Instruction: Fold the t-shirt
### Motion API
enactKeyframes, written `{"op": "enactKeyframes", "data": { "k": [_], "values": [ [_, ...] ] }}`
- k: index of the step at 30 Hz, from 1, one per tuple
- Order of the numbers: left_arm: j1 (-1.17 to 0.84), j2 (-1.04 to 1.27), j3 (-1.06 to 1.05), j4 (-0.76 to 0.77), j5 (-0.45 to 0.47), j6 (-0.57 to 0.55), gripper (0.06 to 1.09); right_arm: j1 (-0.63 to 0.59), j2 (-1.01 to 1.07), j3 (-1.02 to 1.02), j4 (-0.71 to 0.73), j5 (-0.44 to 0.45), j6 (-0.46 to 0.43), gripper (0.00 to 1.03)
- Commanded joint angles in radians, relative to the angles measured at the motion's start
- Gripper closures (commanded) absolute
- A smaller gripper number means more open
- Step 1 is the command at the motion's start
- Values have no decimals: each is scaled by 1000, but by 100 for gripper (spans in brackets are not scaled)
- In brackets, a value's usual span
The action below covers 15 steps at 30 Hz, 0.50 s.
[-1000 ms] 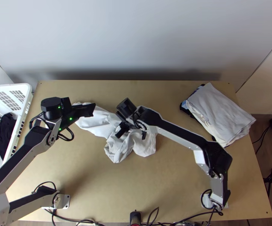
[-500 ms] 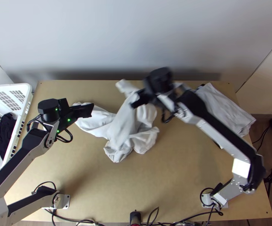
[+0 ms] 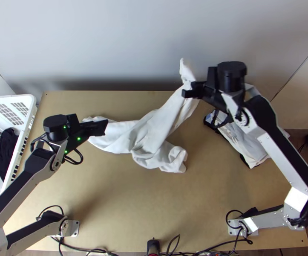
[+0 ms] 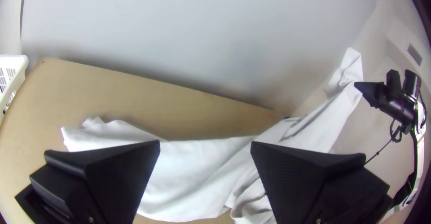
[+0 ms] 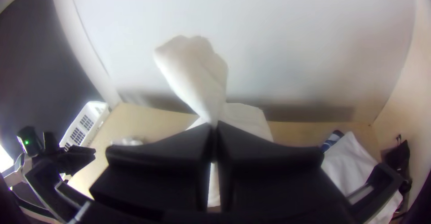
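Note:
In the top view my right gripper (image 3: pixel 188 92) is raised over the table's far edge, pinching a bunched part of the white t-shirt (image 3: pixel 151 130). From there the cloth slants down to a rumpled heap mid-table. My left gripper (image 3: pixel 106 126) is over the shirt's left end. In the left wrist view my left gripper (image 4: pixel 205 147) stands open, the white cloth (image 4: pixel 193 174) lying beyond and between its fingers. The right wrist view has my right gripper (image 5: pixel 214 127) shut, with a gathered tip of the shirt (image 5: pixel 197 71) sticking up past it.
A stack of folded clothes (image 3: pixel 239 138) lies on the table's right side, below the right arm. At the left edge is a white basket (image 3: pixel 31 112) with a dark cloth (image 3: pixel 5 149) in it. The bare wooden table (image 3: pixel 145 205) spans the near side.
My right gripper has moved from the table's middle to the right and away toward the far edge, lifting and stretching out part of the shirt. The left arm has barely moved.

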Motion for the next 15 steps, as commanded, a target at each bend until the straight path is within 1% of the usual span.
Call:
{"op": "enactKeyframes", "data": {
  "k": [1,4,5,6,7,8,9,11,14,15],
  "values": [
    [-35,13,-22,5,-3,-8,10,-41,-38,-85,89,51,-20,100],
    [-48,10,-32,5,-3,-12,10,-74,-40,-197,221,94,-60,100],
    [-51,8,-36,5,-3,-12,10,-87,-43,-231,264,97,-75,97],
    [-52,5,-41,5,-3,-14,10,-99,-48,-263,302,102,-80,82],
    [-52,1,-45,4,-3,-14,10,-116,-46,-283,322,111,-76,53],
    [-54,-4,-49,2,-3,-12,10,-125,-40,-284,321,126,-66,20],
    [-54,-8,-52,-2,-3,-12,10,-136,-34,-283,311,137,-53,3],
    [-52,-18,-59,-5,-3,-11,10,-157,-32,-261,281,174,-32,4],
    [-51,-27,-72,-9,-3,-8,10,-166,-29,-188,143,180,51,4],
    [-52,-27,-72,-12,-3,-8,10,-170,-23,-159,80,180,94,4]
  ]
}}
